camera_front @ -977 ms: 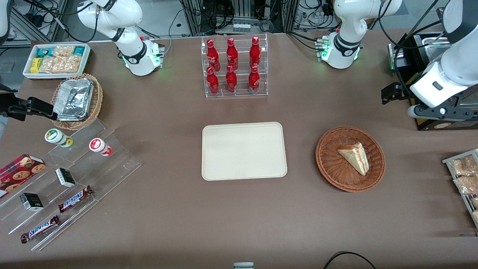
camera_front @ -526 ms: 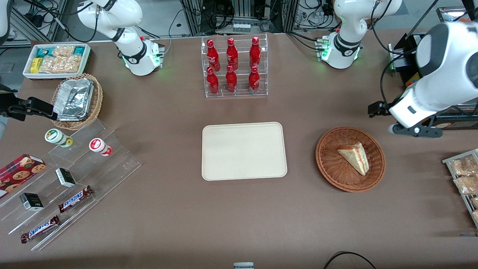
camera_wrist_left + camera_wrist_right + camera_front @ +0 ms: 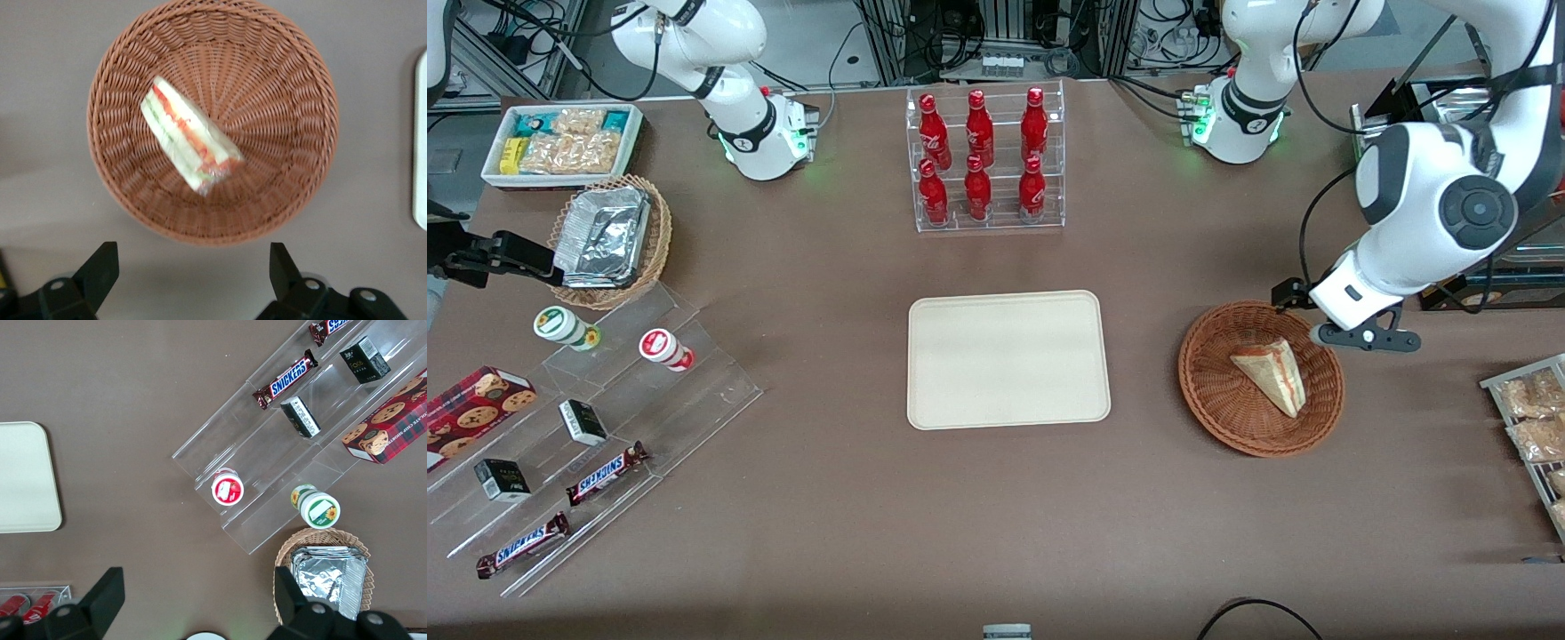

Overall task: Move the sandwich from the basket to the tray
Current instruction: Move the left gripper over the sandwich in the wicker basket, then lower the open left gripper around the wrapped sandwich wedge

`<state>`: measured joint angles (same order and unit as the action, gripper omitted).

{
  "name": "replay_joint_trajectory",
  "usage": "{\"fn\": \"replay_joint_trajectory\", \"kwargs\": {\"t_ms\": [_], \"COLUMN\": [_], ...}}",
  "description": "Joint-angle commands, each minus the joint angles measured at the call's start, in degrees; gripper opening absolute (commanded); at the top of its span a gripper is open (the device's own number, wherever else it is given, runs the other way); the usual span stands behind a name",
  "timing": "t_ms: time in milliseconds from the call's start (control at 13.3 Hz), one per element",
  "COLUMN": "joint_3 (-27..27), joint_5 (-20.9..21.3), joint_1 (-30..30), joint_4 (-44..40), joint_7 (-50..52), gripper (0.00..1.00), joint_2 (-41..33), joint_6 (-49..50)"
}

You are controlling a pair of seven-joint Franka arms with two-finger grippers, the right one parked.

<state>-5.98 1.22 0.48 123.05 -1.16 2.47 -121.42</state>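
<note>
Lying in basket (image 3: pixel 1261 379): sandwich (image 3: pixel 1272 374), pale triangular wedge, red-orange and green filling along cut edge. Snickers bars (image 3: pixel 607 472) on clear stepped rack toward parked arm's end, wrappers legible. Tray (image 3: pixel 1008 360) beside basket. Gripper (image 3: pixel 193 280) above basket's rim, fingers spread wide, holding nothing. Cookie box label unreadable.

Robot lab, cabled equipment racks (image 3: pixel 1005 36)

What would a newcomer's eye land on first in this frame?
Probably the sandwich lying in the basket, with the working arm's open hand hovering above the basket's rim. Next, the bare tray mid-table beside the basket, and the red bottles in a clear rack farther from the front camera.
</note>
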Motion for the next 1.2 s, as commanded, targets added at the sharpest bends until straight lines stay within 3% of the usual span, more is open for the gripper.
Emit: {"fn": "replay_joint_trajectory", "kwargs": {"t_ms": [0,376,827,1128], "joint_3": [-0.34,-0.34,-0.43,-0.34], "joint_5": [1.07,1.33,1.07,-2.26], "joint_1": [0.67,0.58,0.49,0.75], "joint_4": [3.16,3.34,2.99,2.03], "joint_7": [3.0,14.32,38.9,47.02], "gripper": [1.0,1.0,1.0,1.0], "joint_2": [0.77,1.92,4.47,6.31], "joint_6": [-6.54,-10.59,-12.09,-13.49]}}
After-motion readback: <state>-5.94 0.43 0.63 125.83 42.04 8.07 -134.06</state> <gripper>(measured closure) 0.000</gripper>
